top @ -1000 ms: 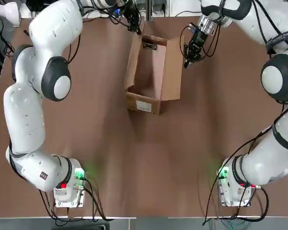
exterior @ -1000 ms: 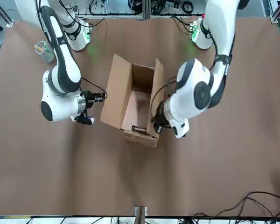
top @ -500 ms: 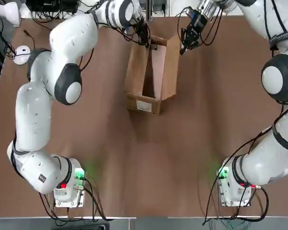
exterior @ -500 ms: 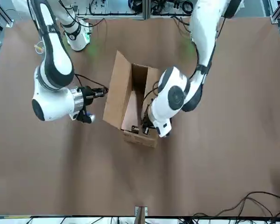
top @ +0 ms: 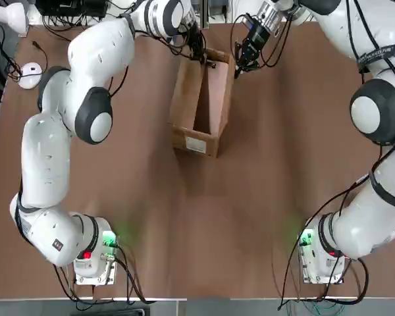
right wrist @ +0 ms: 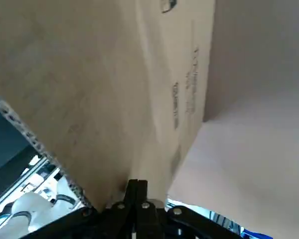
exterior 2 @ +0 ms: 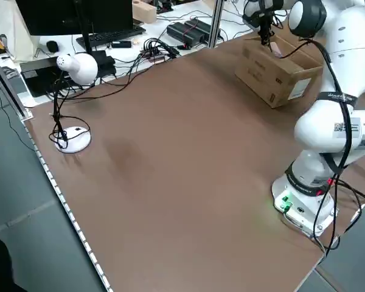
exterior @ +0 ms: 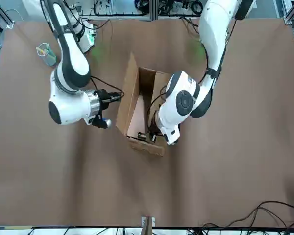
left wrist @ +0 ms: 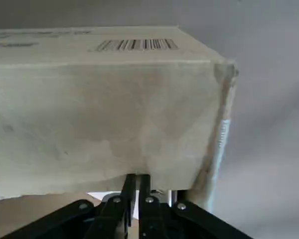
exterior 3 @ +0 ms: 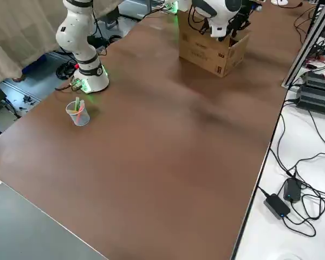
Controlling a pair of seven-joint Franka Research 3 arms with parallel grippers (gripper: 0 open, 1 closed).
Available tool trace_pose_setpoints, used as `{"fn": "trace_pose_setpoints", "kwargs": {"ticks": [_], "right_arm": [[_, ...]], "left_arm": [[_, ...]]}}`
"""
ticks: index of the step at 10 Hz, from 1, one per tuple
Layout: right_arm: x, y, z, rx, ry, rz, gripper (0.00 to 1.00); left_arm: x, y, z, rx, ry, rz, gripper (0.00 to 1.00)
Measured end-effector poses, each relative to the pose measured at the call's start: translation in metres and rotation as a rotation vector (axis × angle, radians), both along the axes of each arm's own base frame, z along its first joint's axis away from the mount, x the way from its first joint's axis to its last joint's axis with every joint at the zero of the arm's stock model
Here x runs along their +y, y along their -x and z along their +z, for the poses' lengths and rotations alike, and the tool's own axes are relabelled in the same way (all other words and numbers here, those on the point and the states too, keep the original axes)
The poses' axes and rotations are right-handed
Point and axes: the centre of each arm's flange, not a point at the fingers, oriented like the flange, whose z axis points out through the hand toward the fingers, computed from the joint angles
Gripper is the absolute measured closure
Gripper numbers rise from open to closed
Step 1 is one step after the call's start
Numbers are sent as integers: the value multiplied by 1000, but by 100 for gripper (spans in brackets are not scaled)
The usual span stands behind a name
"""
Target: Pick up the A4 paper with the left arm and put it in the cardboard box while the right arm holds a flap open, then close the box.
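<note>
The cardboard box (top: 196,141) stands at the far middle of the table, its white label end toward the arms' bases. The right flap stands nearly upright and the left flap leans in over the opening, with a narrow gap between them. Deep inside lies the A4 paper (exterior: 137,125), and its metal clip (exterior: 145,136) shows at the box's far end. My left gripper (top: 200,54) is shut and presses on the left flap (left wrist: 104,114) at that far end. My right gripper (top: 239,63) is also shut and leans against the outside of the right flap (right wrist: 89,84).
A clear plastic cup (exterior: 45,53) with sticks stands near the right arm's base. A white desk lamp (exterior 2: 79,67) stands on the table at its far left corner, and cables sit off the table's left and far edges. Open brown tabletop (top: 197,217) lies between the box and the arm bases.
The right gripper has moved left and pushed the right flap from spread out to nearly upright. The left gripper came in over the far end and the left flap has tipped inward over the box.
</note>
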Motion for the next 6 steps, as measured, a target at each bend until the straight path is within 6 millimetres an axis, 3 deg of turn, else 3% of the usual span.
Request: {"fn": "trace_pose_setpoints", "kwargs": {"ticks": [4, 6], "right_arm": [[41, 6, -38, -6, 33, -36, 99], [61, 11, -50, -23, 47, -53, 99]], "left_arm": [[25, -7, 83, -109, -17, -2, 91], [73, -18, 126, -144, -74, -42, 90]]}}
